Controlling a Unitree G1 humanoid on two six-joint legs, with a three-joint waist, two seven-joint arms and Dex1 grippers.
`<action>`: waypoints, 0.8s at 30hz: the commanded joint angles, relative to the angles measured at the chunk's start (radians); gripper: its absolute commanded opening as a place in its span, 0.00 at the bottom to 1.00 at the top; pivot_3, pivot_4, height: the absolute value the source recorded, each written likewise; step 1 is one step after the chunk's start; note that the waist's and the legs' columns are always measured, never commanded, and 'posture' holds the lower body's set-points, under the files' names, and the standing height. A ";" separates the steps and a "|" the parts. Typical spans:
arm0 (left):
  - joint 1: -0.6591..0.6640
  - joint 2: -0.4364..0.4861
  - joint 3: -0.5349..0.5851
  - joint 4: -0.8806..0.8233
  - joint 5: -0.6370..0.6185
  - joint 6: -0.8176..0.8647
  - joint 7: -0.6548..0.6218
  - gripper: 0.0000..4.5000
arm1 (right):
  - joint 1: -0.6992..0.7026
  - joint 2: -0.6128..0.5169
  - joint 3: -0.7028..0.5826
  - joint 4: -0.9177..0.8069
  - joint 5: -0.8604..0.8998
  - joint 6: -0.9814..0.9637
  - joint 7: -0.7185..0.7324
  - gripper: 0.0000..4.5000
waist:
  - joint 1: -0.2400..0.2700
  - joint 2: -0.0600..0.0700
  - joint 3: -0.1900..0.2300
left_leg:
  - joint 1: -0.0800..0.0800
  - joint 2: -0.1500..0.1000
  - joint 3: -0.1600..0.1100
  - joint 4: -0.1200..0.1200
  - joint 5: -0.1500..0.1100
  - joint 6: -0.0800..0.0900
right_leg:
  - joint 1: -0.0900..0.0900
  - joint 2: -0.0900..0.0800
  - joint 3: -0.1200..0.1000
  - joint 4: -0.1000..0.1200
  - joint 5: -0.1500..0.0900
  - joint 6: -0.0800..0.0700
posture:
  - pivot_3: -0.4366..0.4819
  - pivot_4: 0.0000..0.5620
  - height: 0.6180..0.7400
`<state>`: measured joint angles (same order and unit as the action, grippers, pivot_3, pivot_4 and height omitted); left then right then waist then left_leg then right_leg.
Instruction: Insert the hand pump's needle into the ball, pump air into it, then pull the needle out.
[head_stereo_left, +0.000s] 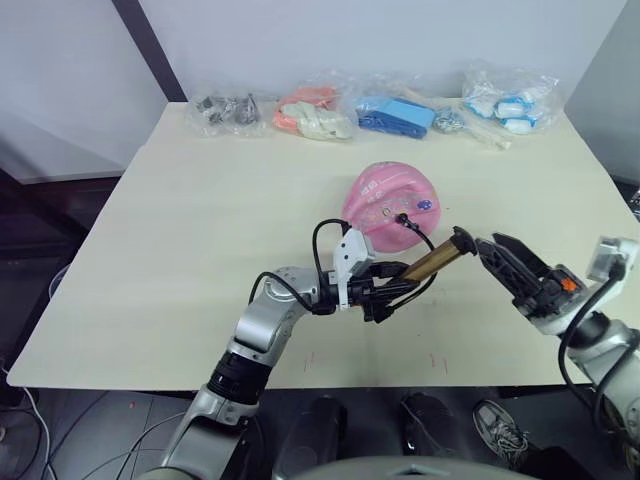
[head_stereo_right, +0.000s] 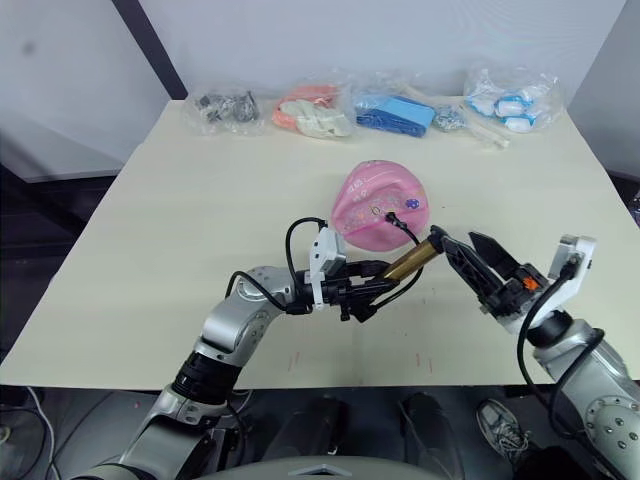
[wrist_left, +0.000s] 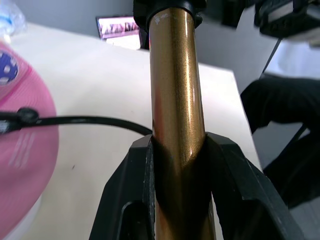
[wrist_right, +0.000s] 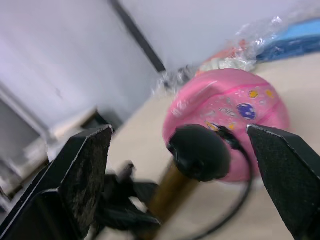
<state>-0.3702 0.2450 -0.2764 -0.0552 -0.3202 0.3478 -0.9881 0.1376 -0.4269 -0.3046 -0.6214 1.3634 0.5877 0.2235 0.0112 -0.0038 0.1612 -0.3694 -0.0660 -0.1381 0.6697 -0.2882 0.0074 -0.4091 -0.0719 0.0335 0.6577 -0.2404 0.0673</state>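
The left gripper (head_stereo_left: 385, 290) is closed on the lower part of the pump (head_stereo_left: 432, 262), its two fingers (wrist_left: 231, 195) pinching the gold-bronze barrel from either side; the barrel runs out ahead of the fingers, tilted up and away toward the right. The metal looks smooth and glossy, so it is probably slippery and could twist or slide in a two-point pinch once the handle is worked; it is stiff and light, though, and a firm squeeze low on the barrel seems the right hold.

From near this gripper the thin black hose (head_stereo_left: 322, 245) loops up and round to the ball (head_stereo_left: 392, 206), which lies on the table (head_stereo_left: 180, 220) just behind the pump's barrel. The hose's black fitting (head_stereo_left: 402, 217) sits against the pink skin, so the needle appears to be in already, though the pin itself is too small to see. The ball looks saggy and dented, soft and light, likely to roll or give if the hose tugs it; the slender needle would bend under a sideways pull.

Further right, the right gripper (head_stereo_right: 470, 258) is wide open and empty, its fingers (wrist_right: 82, 165) spread on either side of the pump's black top end (wrist_right: 199, 151), which lies just ahead between them, not yet gripped. That end is the place to take for pumping, with strokes kept straight along the barrel.
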 joint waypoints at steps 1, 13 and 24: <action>0.003 -0.019 0.025 -0.004 -0.044 -0.038 -0.011 0.22 | -0.046 0.012 0.017 -0.014 0.130 0.006 -0.150 1.00 | 0.000 0.000 0.000 | 0.000 0.000 0.000 0.000 0.000 0.000 | 0.000 0.000 0.000 0.000 0.000 0.000 | 0.48 0.27 1.00; -0.007 -0.034 0.027 0.018 -0.072 -0.061 -0.038 0.22 | -0.119 0.019 0.053 0.012 0.250 -0.001 -0.243 1.00 | -0.004 0.000 0.000 | 0.000 0.000 0.001 0.000 -0.001 0.001 | 0.000 0.001 0.001 0.000 0.000 0.000 | 0.48 0.27 1.00; -0.005 -0.034 0.029 0.017 -0.083 -0.070 -0.054 0.22 | -0.073 0.015 0.047 0.047 0.259 0.006 -0.206 1.00 | -0.013 0.000 0.000 | 0.000 0.000 0.001 0.000 -0.001 0.002 | 0.000 0.001 0.001 0.000 0.000 0.000 | 0.48 0.27 1.00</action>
<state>-0.3645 0.2152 -0.2623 -0.0097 -0.3770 0.2975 -1.0305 0.0648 -0.4032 -0.2500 -0.5628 1.6137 0.5919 -0.0042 -0.0018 -0.0036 0.1611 -0.3692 -0.0660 -0.1368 0.6697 -0.2892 0.0094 -0.4095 -0.0705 0.0346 0.6580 -0.2404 0.0674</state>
